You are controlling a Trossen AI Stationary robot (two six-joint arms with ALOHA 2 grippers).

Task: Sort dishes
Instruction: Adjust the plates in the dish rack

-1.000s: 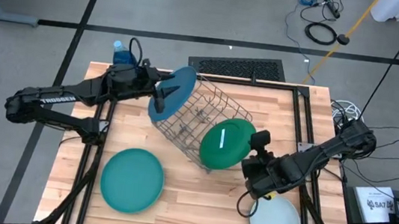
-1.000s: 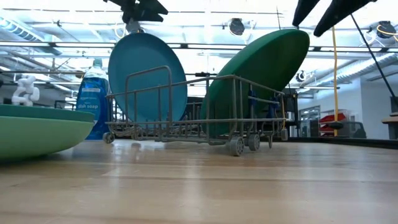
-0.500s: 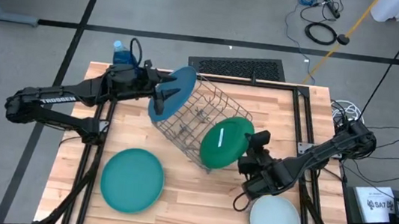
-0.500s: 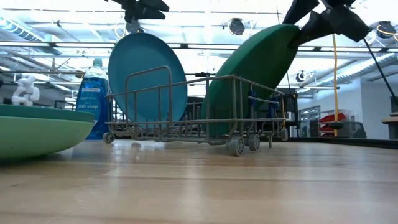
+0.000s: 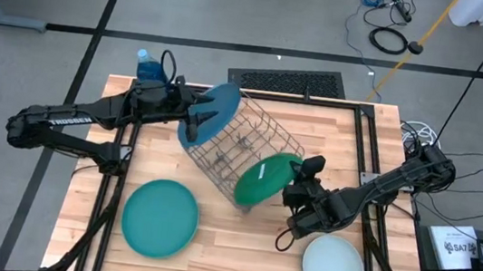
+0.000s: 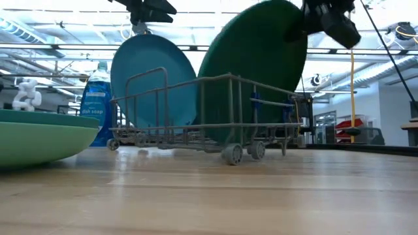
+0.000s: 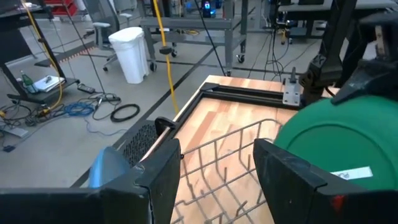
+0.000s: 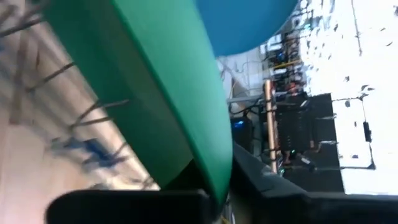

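Near edge of the table: pale mint plate [image 5: 332,267] at the right and teal plate [image 5: 159,217] at the left, both lying flat, well apart. Middle: dark green plate [image 5: 259,179] on edge in the grey wire rack [image 5: 244,150], the right gripper [image 5: 292,196] clamped tight on its right rim; rigid, smooth and probably slippery, so best taken at the rim. Far left: blue plate [image 5: 214,111] upright in the rack, the left gripper [image 5: 195,115] above it, fingers parted and empty; blue bottle [image 5: 147,63] beyond.
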